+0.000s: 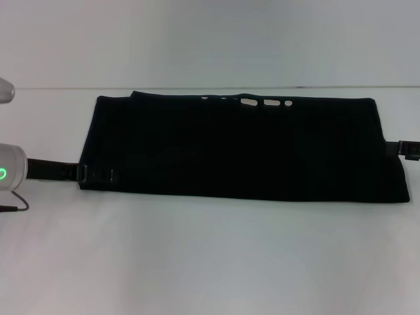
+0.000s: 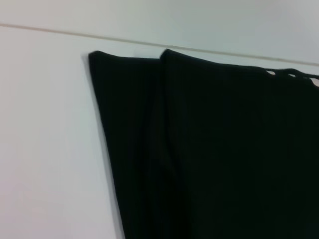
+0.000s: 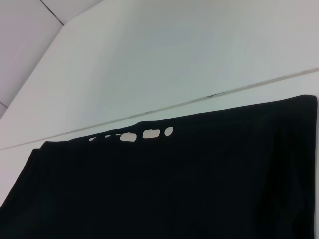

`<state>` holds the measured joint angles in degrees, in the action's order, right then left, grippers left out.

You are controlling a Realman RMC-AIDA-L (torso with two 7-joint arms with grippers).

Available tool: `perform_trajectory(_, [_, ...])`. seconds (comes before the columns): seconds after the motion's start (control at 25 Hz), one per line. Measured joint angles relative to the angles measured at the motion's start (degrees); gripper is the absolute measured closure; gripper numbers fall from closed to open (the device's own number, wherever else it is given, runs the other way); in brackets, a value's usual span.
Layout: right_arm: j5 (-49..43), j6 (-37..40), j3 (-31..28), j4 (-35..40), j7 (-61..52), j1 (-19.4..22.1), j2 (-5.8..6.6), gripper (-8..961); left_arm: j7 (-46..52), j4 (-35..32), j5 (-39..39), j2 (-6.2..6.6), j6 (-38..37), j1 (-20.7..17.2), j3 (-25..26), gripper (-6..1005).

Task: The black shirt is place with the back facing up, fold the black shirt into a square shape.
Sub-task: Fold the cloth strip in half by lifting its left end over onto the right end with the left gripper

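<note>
The black shirt lies flat on the white table, folded into a long, wide rectangle. Small gaps along its far edge show the table through the cloth. My left gripper is low at the shirt's near left corner, against the cloth. My right gripper is at the shirt's right edge, mostly out of frame. The left wrist view shows the shirt's left end with a fold line. The right wrist view shows the shirt's far edge and the gaps.
A seam in the table runs just behind the shirt, with more table beyond it. My left arm's silver wrist with a green light and a thin cable sit at the left border. Bare table lies in front of the shirt.
</note>
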<state>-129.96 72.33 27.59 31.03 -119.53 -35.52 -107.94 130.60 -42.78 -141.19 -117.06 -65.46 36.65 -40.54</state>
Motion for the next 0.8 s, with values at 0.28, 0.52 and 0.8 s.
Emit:
perform_trajectory(0.28, [-0.1,0.0,0.0,0.0,0.0,0.2,-0.07,269,-1.4,0.0,0.2,-0.12,-0.1,-0.2,-0.1,130])
perform_trajectory(0.52, [-0.6,-0.6,0.4,-0.2,-0.5,1.2,-0.02,282,-1.6,0.0,0.1,-0.10,-0.3,-0.3,-0.1,279])
perform_trajectory(0.8, [-1.0,-1.0,0.5,-0.7,-0.3,3.0,-0.20,297,-2.2,0.0,0.2,-0.10,-0.4,-0.3,-0.1,512])
